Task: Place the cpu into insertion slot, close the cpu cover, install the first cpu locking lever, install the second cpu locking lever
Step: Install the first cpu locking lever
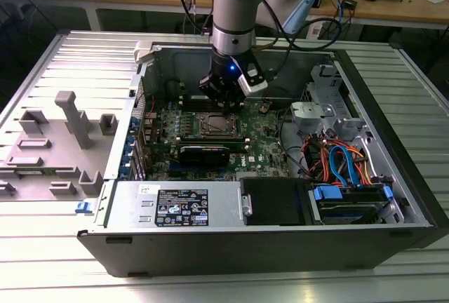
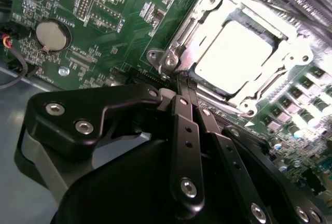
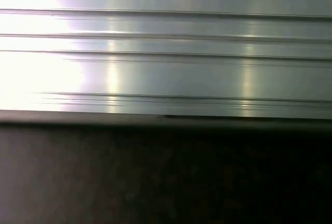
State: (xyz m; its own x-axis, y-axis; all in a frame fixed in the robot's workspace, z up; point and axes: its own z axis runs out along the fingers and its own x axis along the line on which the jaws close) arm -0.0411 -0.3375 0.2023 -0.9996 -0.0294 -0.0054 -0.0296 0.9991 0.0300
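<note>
Hovering low over the motherboard [image 1: 210, 135] inside the open computer case [image 1: 393, 177], the gripper [image 2: 180, 86] has its fingers drawn together with nothing visibly between them, the tips just beside one edge of the insertion slot [image 2: 171, 60]; the cpu [image 2: 233, 53] lies flat in that slot, its bright metal top showing through the cut-out of the cpu cover [image 2: 207, 6], which appears already folded down over it; judging by this, the levers are the work in hand, though I cannot make out a lever for certain; doing it well likely means pressing down and sideways along the socket's edge, staying clear of the coin battery [image 2: 52, 35] and the small parts on the board nearby.
</note>
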